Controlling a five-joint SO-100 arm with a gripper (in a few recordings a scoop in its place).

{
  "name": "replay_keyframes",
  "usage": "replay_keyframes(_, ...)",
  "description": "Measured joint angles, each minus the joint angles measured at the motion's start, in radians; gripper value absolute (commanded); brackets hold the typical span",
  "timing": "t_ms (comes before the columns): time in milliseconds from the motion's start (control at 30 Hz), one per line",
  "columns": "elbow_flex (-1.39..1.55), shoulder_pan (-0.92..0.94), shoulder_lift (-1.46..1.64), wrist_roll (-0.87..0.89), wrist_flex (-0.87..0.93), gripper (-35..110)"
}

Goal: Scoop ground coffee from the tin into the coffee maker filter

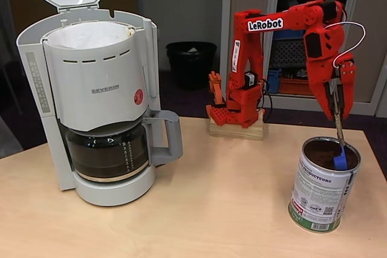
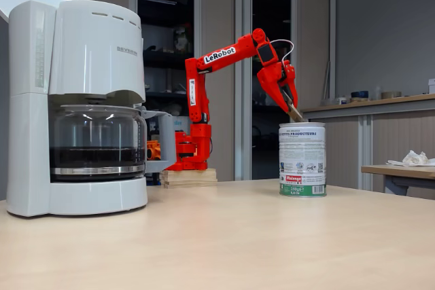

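The tin [image 1: 322,193] stands upright on the surface [image 1: 230,203], well to the right of the coffee maker [image 1: 97,98], and the red tool [image 1: 338,108] is clamped on the thin handle of a blue scoop [image 1: 341,161] whose bowl sits in the ground coffee [image 1: 323,153]. The powder is loose and light and would probably spill from a tilted scoop, so the bowl should stay level. The handle looks thin and could twist in a slack grip; its upper end, where it is held now, seems the right place.

Red arm [image 1: 284,25] extended, jaws pointing down, clamped
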Motion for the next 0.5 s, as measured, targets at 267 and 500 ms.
replay_keyframes(267,0.035,-0.002,0.012,0.201,-0.094,0)
replay_keyframes(500,0.322,-0.003,0.204,0.419,-0.284,0)
